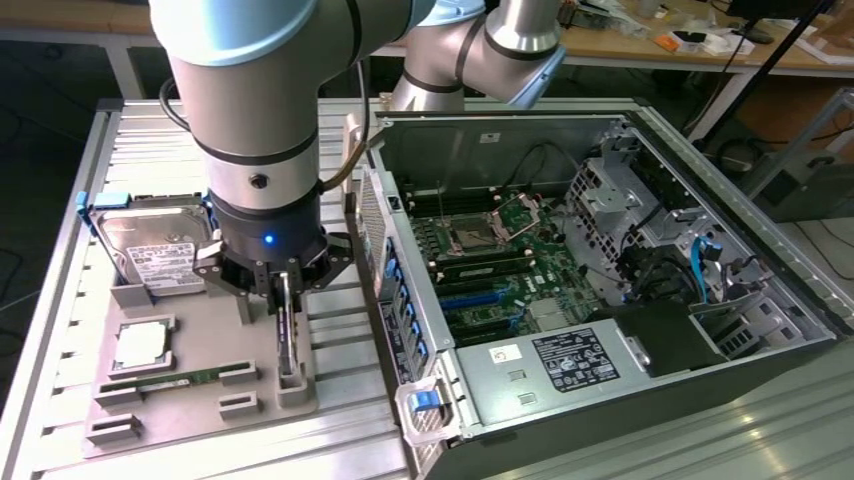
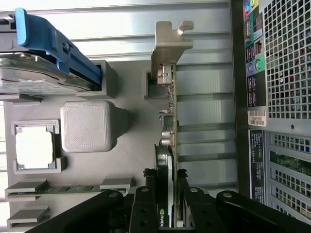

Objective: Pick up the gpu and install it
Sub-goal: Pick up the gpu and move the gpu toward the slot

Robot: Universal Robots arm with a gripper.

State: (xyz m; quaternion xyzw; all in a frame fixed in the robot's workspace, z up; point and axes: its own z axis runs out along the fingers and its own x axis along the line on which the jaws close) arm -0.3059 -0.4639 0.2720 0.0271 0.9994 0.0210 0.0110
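The gpu stands on edge in its slot at the exterior view's right side of the grey holder tray. My gripper has come straight down over it. In the wrist view the thin card runs away from the gripper to its silvery end bracket. A black finger presses against each face of the card. The gripper is shut on the gpu, which still sits in the holder.
On the tray lie a silver hard drive with blue rails, a square processor and a green memory stick. The open computer case, motherboard exposed, stands close on the exterior view's right; its perforated rear panel is beside the card.
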